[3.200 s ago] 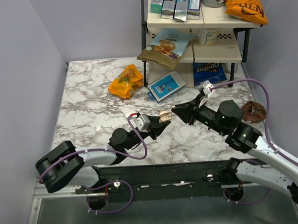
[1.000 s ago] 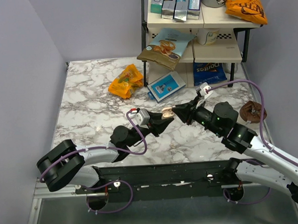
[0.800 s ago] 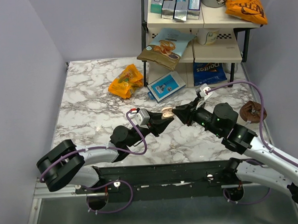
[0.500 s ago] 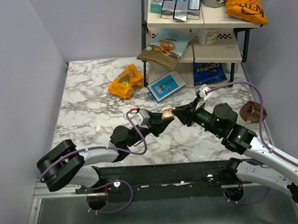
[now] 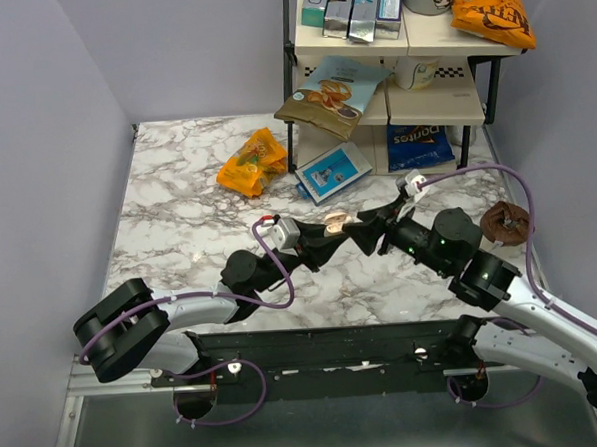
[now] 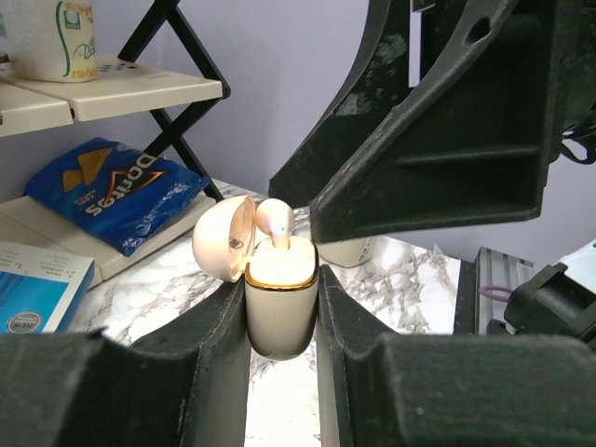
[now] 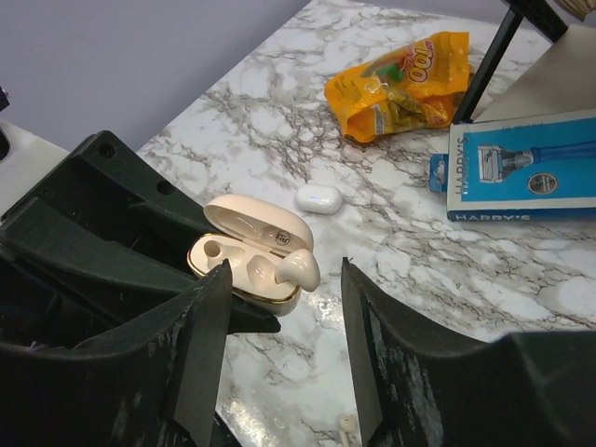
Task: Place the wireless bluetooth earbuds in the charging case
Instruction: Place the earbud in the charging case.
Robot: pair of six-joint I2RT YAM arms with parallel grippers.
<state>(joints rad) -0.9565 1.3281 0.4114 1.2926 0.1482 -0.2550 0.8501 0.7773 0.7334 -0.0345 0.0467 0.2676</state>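
Left gripper (image 6: 281, 321) clamped on the charging case (image 6: 279, 303), body pinched between both fingers, held above the marble table (image 5: 178, 210). Lid hinged open, tipped away from the right arm. One earbud (image 7: 291, 270) sits in the near socket, stem down, head poking above the gold rim; the other socket is vacant.

Right gripper (image 7: 282, 326) jaws parted, nothing between them, fingers straddling the case just in front of it, not touching. A smooth white oval object lies on the marble beyond the case, short of the orange snack bag (image 7: 400, 84).
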